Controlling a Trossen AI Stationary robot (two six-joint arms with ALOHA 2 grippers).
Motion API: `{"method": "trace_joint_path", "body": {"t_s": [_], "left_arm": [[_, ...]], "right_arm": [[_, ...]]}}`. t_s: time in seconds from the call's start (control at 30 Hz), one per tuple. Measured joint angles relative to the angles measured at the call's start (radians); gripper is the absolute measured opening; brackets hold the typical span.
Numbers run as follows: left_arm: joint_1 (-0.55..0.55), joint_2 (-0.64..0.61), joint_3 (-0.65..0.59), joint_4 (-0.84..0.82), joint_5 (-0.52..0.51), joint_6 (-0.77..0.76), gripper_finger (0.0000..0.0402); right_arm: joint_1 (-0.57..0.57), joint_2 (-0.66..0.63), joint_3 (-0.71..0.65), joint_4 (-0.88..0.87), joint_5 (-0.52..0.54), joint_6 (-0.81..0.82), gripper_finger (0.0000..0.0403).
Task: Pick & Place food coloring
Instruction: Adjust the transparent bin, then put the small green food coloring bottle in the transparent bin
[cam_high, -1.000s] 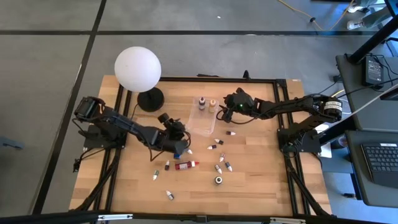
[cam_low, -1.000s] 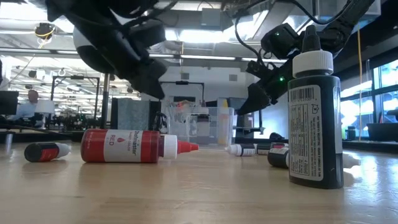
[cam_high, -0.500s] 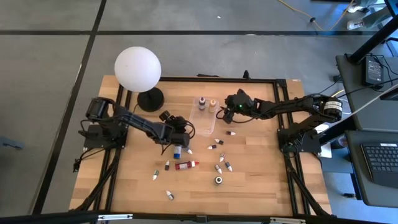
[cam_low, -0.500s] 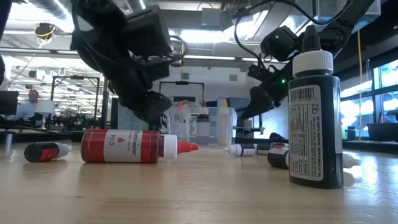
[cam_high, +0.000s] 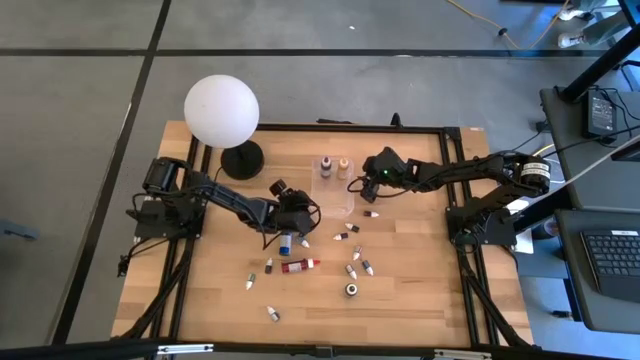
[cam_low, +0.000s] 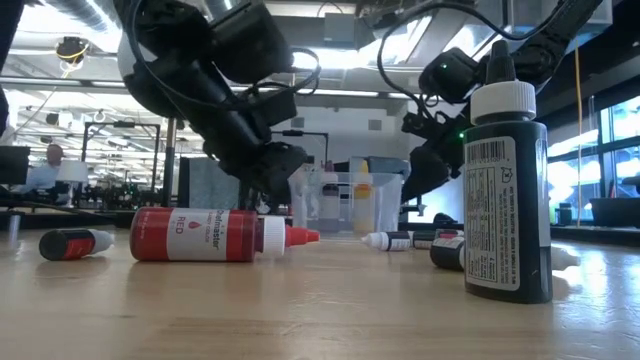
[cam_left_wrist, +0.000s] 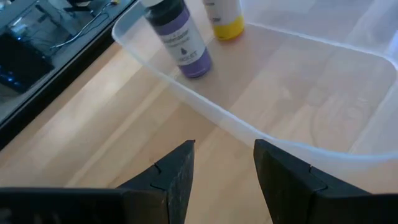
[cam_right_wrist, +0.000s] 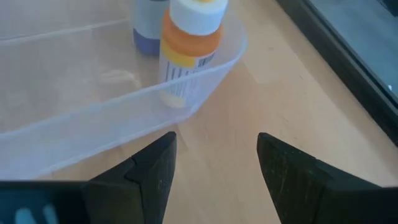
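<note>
Two bottles stand upright inside the clear rectangular plastic box (cam_high: 331, 191): one purple dropper bottle (cam_left_wrist: 176, 35) and one yellow dropper bottle (cam_right_wrist: 187, 42), both at its far end. Roughly ten more small white-capped bottles lie loose on the wooden desk (cam_high: 420, 290) nearer the front, including one red bottle (cam_high: 298, 265) on its side and one dark bottle (cam_low: 506, 188) standing upright. One blue bottle (cam_high: 287, 242) sits just beside the left gripper (cam_high: 292, 208), which hovers at the box's left edge, jaws apart, nothing between them. Right gripper (cam_high: 374, 170) is at the box's right end, jaws apart, empty too. One white globe lamp (cam_high: 221, 110) stands at back left.
</note>
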Motion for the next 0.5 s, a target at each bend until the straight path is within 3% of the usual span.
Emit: {"method": "trace_joint_path", "body": {"t_s": [0.27, 0.5], "left_arm": [[0.002, -0.002, 0.000, -0.022, -0.014, 0.037, 0.0166], [-0.025, -0.101, 0.000, -0.175, -0.120, 0.004, 0.0162]], "right_arm": [[0.000, -0.017, 0.000, -0.048, 0.000, 0.010, 0.0226], [0.032, -0.189, -0.001, -0.195, -0.002, 0.075, 0.0226]]}}
